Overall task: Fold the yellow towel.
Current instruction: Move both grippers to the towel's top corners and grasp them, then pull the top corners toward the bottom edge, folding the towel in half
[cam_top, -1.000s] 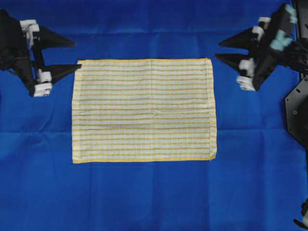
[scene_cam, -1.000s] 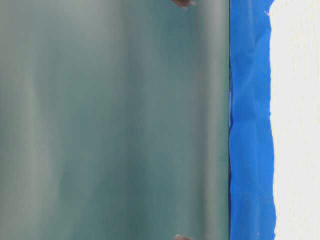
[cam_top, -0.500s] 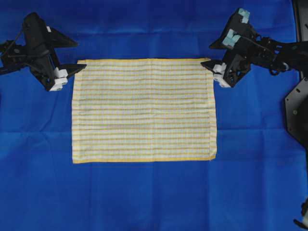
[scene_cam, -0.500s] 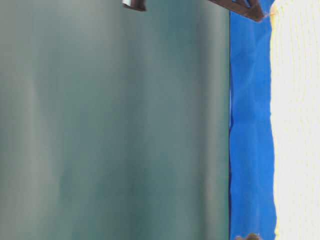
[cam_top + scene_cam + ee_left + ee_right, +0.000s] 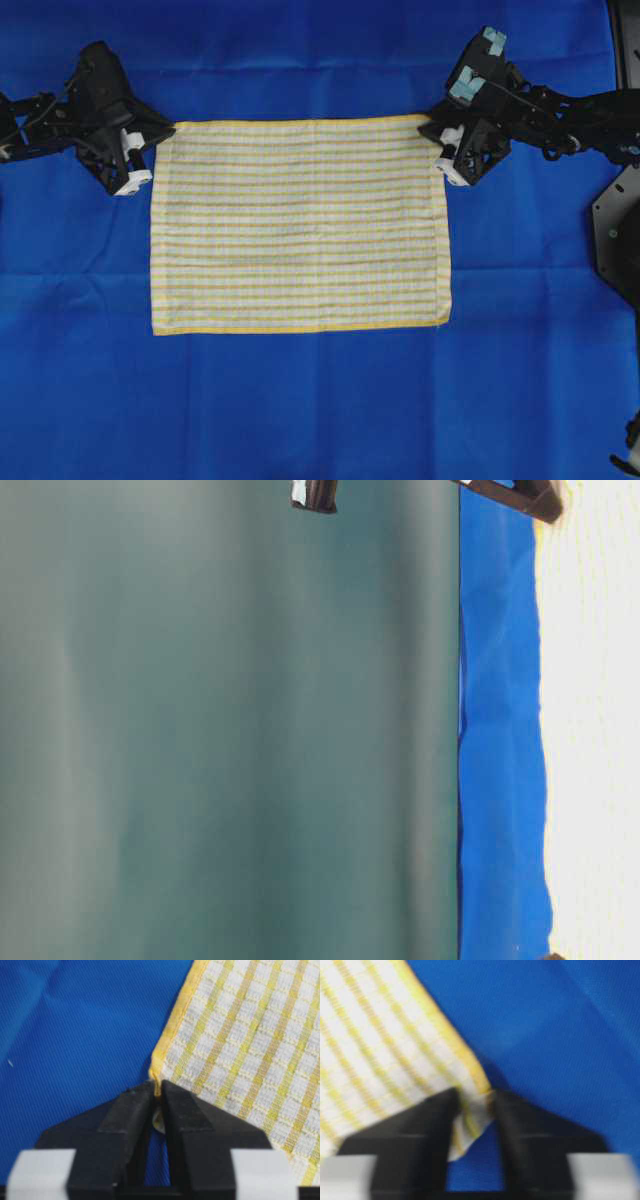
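Note:
The yellow towel [image 5: 300, 225], checked yellow and white with a yellow hem, lies spread flat on the blue cloth [image 5: 300, 410]. My left gripper [image 5: 160, 135] is at its far left corner. In the left wrist view the jaws [image 5: 157, 1091] are shut on the hem at that corner of the towel [image 5: 250, 1035]. My right gripper [image 5: 433, 130] is at the far right corner. In the blurred right wrist view the jaws [image 5: 474, 1097] are closed on a bunched fold of that corner of the towel [image 5: 380, 1045].
A dark arm base [image 5: 615, 220] stands at the right edge of the overhead view. The table-level view shows a blurred green surface [image 5: 230, 730], a strip of blue cloth [image 5: 500, 730] and the pale towel edge [image 5: 595, 730].
Both grippers have come down to the towel's far corners and closed on them. The far edge of the towel has shifted slightly.

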Robot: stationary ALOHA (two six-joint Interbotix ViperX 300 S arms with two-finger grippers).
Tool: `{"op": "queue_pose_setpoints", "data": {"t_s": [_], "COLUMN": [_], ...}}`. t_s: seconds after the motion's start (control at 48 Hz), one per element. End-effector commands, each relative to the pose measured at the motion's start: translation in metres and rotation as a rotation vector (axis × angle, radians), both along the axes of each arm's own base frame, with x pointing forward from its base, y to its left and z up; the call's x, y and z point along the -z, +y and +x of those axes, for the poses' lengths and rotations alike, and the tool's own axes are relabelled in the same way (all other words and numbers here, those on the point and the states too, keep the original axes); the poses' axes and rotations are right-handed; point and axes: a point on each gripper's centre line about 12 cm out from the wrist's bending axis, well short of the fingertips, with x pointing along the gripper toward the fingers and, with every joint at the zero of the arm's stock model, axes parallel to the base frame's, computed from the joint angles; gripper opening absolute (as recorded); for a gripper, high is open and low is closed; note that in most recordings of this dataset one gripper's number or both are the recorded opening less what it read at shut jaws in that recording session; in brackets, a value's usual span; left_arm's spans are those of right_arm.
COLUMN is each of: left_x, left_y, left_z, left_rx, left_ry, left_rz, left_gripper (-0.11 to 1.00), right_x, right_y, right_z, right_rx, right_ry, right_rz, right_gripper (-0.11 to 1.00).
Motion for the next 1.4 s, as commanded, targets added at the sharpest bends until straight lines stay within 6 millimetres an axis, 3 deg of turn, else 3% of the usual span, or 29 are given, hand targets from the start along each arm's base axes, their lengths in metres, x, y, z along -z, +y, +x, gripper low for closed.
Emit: {"op": "queue_pose_setpoints", "data": {"t_s": [0.0, 0.042, 0.083, 0.354, 0.708, 0.937, 1.229, 1.375], "left_x": [0.000, -0.001, -0.001, -0.007, -0.038, -0.058, -0.061, -0.070], "left_y": [0.003, 0.004, 0.005, 0.009, 0.014, 0.015, 0.013, 0.005], "left_z": [0.004, 0.005, 0.007, 0.009, 0.014, 0.017, 0.012, 0.012], "left_rx": [-0.009, -0.009, -0.009, -0.017, 0.003, 0.022, 0.019, 0.039], "left_ry": [-0.002, -0.002, -0.002, 0.003, -0.021, -0.054, -0.044, -0.059], "left_rz": [-0.001, -0.001, 0.000, -0.002, 0.040, 0.081, 0.071, 0.070], "left_gripper": [0.03, 0.03, 0.03, 0.03, 0.03, 0.03, 0.03, 0.03], "right_x": [-0.003, -0.004, -0.003, -0.006, -0.039, -0.040, -0.042, -0.048], "right_y": [-0.002, -0.002, -0.001, -0.002, -0.003, -0.002, 0.000, 0.010], "right_z": [0.001, 0.001, 0.000, 0.001, 0.001, -0.002, -0.003, -0.001], "right_rx": [0.005, 0.008, 0.006, 0.010, 0.034, 0.062, 0.077, 0.057], "right_ry": [-0.012, -0.014, -0.010, -0.021, -0.116, -0.124, -0.135, -0.149], "right_rz": [-0.006, -0.006, -0.004, -0.004, -0.026, -0.004, 0.007, 0.026], "right_gripper": [0.17, 0.06, 0.03, 0.03, 0.03, 0.03, 0.03, 0.03]}}
